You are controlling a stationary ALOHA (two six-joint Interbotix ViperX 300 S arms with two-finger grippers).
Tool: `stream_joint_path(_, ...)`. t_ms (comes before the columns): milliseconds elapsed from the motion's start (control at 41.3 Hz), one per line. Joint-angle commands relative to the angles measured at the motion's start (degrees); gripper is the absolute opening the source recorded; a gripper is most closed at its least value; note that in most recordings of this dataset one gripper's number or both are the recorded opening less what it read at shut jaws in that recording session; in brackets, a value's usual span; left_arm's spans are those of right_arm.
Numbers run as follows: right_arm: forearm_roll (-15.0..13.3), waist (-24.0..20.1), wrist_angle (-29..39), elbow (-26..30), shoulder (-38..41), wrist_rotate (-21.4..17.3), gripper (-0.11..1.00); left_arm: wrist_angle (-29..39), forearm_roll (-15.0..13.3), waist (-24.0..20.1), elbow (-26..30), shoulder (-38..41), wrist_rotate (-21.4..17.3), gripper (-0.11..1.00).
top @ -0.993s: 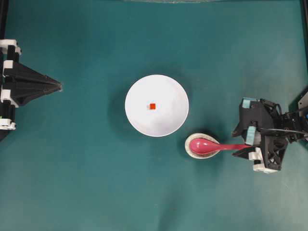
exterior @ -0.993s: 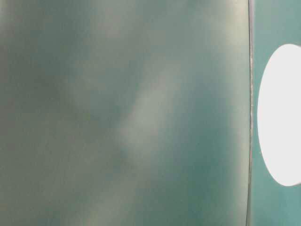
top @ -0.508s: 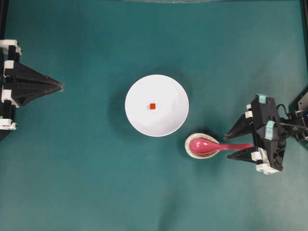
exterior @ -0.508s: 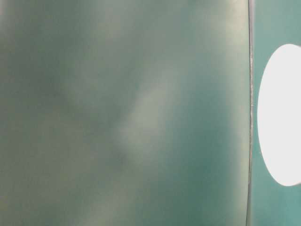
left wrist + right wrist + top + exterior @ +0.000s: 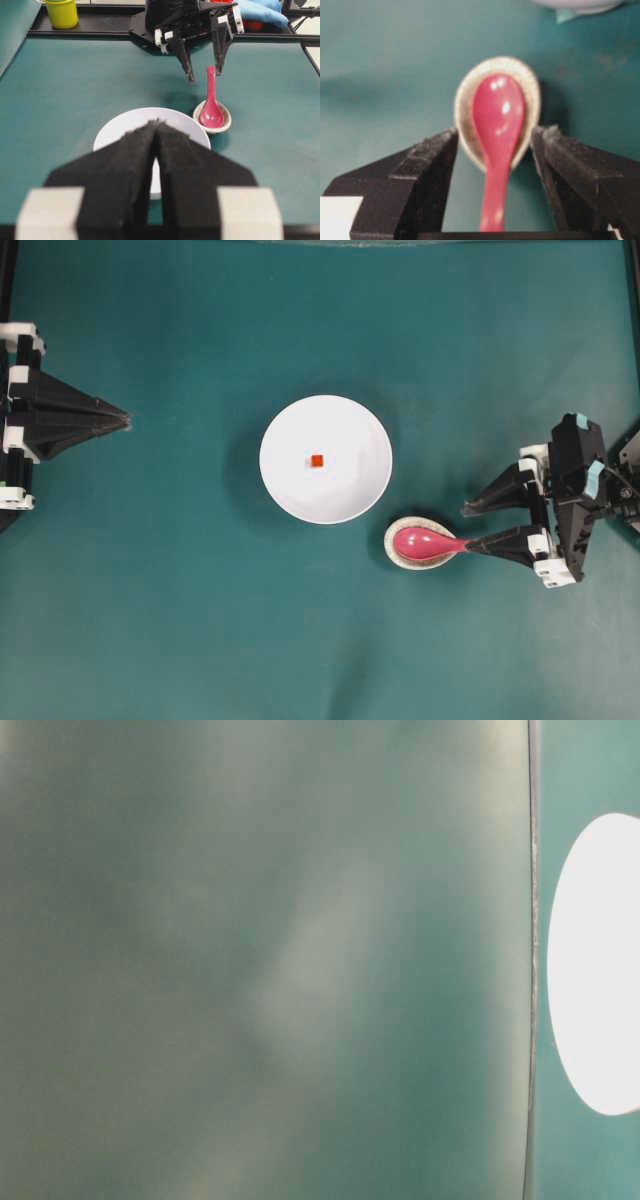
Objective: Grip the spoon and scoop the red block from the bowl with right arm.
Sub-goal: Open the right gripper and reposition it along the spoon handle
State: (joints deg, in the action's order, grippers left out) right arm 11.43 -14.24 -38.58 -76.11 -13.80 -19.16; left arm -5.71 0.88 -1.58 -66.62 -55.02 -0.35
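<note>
I am at the reach-in step: my right gripper [image 5: 468, 528] sits with its fingers [image 5: 422, 165] spread wide on either side of the spoon's handle, touching nothing as far as I can judge. My left gripper [image 5: 125, 421] rests at the far left edge of the table [image 5: 320, 330], well apart from everything, its fingers pressed together with nothing between them.

The bowl [image 5: 345, 490] stands near the middle of the table, with the red block [image 5: 316, 461] lying inside it, a little left of its centre. Just beside the bowl's lower right rim is the speckled spoon rest [image 5: 393, 543], and the spoon [image 5: 425, 543] lies with its scoop in that rest and its handle running out toward my right wrist.

What I need next, I think, is to close squarely on the handle, lift it clear of the rest, then swing it over to the bowl. The rest sits almost against the bowl, so a careless lift could drag it into the rim. Beyond the table's far edge the left wrist view shows a yellow cup [image 5: 62, 12] and something blue [image 5: 262, 11], neither in my path.
</note>
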Motion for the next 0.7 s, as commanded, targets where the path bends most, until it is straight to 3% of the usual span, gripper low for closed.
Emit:
stream_joint_path(0, 1.49, -0.18, -2.90, 0.44, 0.53, 1.58, 0.62, -0.35, 0.18, -0.18, 1.32, 0.44, 0.09, 0.00)
stream_joint_path(266, 7.56, -1.85, -10.99, 0.09, 0.97, 8.26, 0.62, -0.09, 0.18, -0.18, 1.23, 0.44, 0.00, 0.00)
stream_joint_path(412, 12.39, -5.27, -14.41, -0.62, 1.23, 11.43, 0.62, 0.53, 0.18, -0.09, 1.32, 0.44, 0.00, 0.00)
stream_joint_path(533, 16.26, -8.53, -17.84, -1.14, 2.72, 12.83, 0.62, 1.14, 0.18, -0.18, 1.32, 0.44, -0.09, 0.00)
stream_joint_path(678, 18.81, -11.43, -21.27, -1.67, 6.33, 13.01, 0.62, 1.14, 0.18, -0.18, 1.23, 0.44, 0.00, 0.00)
